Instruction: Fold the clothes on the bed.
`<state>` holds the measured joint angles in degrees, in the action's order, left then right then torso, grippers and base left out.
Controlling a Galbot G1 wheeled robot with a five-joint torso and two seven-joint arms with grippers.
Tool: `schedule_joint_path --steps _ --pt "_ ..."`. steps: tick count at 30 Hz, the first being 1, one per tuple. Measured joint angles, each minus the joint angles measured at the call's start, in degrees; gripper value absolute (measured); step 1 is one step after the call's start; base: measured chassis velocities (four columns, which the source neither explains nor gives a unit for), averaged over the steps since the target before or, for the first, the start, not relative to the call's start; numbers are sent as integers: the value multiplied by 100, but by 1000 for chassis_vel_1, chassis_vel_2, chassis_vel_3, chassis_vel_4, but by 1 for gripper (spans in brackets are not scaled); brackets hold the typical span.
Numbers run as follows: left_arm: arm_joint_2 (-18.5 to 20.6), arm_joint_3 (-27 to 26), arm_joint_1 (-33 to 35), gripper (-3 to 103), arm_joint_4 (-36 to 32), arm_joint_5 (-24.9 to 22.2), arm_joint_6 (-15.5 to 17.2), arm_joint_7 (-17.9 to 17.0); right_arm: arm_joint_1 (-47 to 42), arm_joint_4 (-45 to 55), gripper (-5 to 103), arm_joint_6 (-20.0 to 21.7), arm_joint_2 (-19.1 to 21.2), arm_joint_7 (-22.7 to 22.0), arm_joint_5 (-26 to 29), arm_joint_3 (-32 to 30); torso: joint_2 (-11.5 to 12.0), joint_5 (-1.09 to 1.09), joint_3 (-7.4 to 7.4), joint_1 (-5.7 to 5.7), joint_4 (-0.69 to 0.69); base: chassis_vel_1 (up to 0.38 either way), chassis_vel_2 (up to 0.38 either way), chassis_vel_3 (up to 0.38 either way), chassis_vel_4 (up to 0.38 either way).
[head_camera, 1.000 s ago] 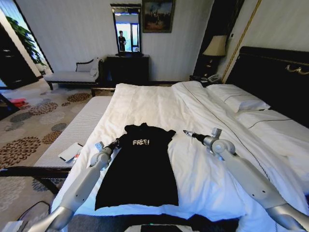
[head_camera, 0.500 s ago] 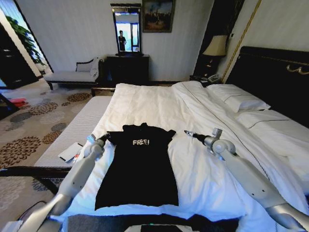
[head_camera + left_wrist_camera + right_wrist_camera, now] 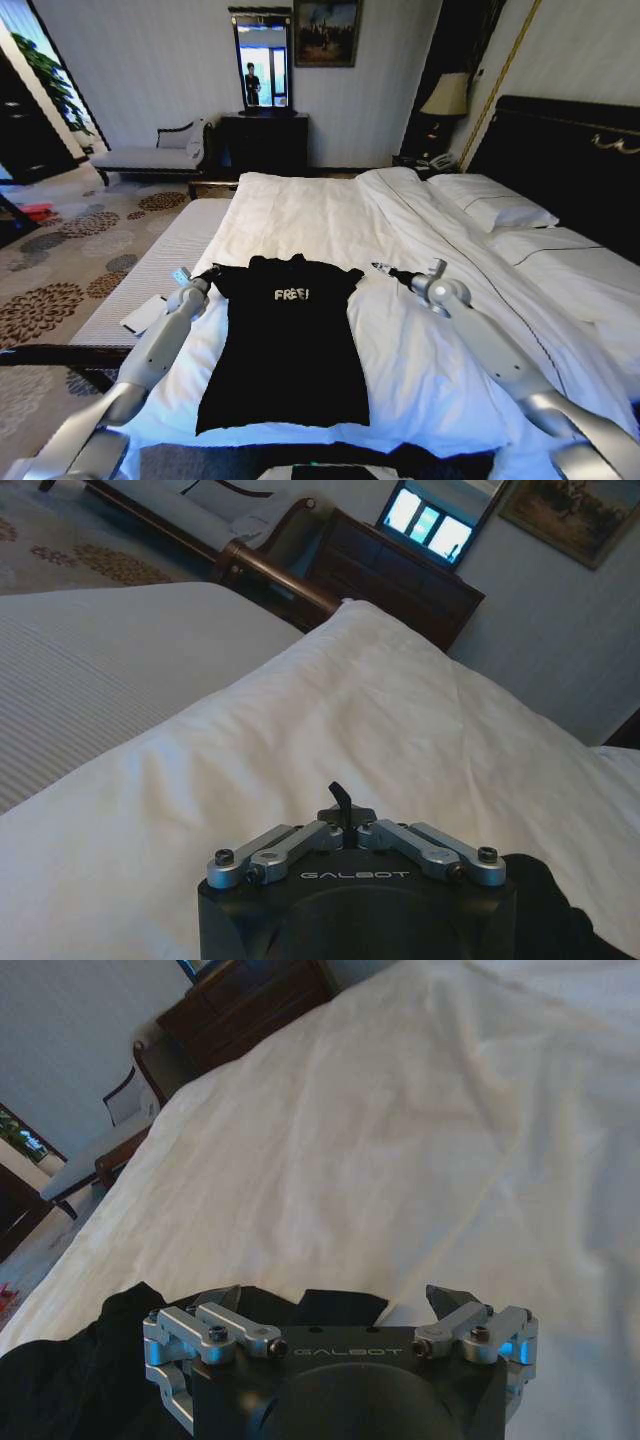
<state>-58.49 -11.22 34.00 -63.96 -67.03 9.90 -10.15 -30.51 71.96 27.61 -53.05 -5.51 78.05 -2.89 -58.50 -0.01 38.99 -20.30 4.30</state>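
The black top (image 3: 285,340) lies flat near the foot of the bed (image 3: 300,215), left gripper (image 3: 207,274) pinched shut at one shoulder, right gripper (image 3: 380,268) spread wide beside the other; both should grab evenly before lifting.

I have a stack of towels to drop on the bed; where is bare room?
The duvet beyond the black top's collar, toward the mirror, is bare, as is the stretch between the top and the pillows. It is crowded at the top's shoulders, where the left gripper and right gripper sit.
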Motion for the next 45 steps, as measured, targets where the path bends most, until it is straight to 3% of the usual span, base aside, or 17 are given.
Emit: schedule_joint_path --steps 12,25,36,40,42,44,45 --pt "-44 88 122 1 -151 30 9 -17 557 -1075 100 -194 -633 -32 -706 593 0 1 0 -1 4 0 0 0 0" --pt "-98 216 45 1 -105 39 14 -2 825 -1470 102 -220 -912 -33 -733 717 0 1 -1 0 1 0 0 0 0" --pt "-112 182 51 1 -41 29 14 32 900 -1736 71 -319 -1102 2 -903 848 0 1 -1 0 2 0 0 0 0" --pt "-114 185 49 1 -21 27 14 68 913 -1772 48 -361 -1106 -8 -922 854 0 1 -1 0 2 0 0 0 0" --pt "-114 184 48 1 -14 27 14 73 913 -1772 48 -364 -1100 -12 -923 854 0 1 -1 0 2 0 0 0 0" --pt "-114 181 44 1 -2 27 13 79 913 -1767 37 -379 -1079 -27 -924 854 0 1 -1 0 3 0 0 0 0" --pt "-114 181 44 1 -2 27 13 79 913 -1767 37 -379 -1079 -27 -924 854 0 1 -1 0 3 0 0 0 0"
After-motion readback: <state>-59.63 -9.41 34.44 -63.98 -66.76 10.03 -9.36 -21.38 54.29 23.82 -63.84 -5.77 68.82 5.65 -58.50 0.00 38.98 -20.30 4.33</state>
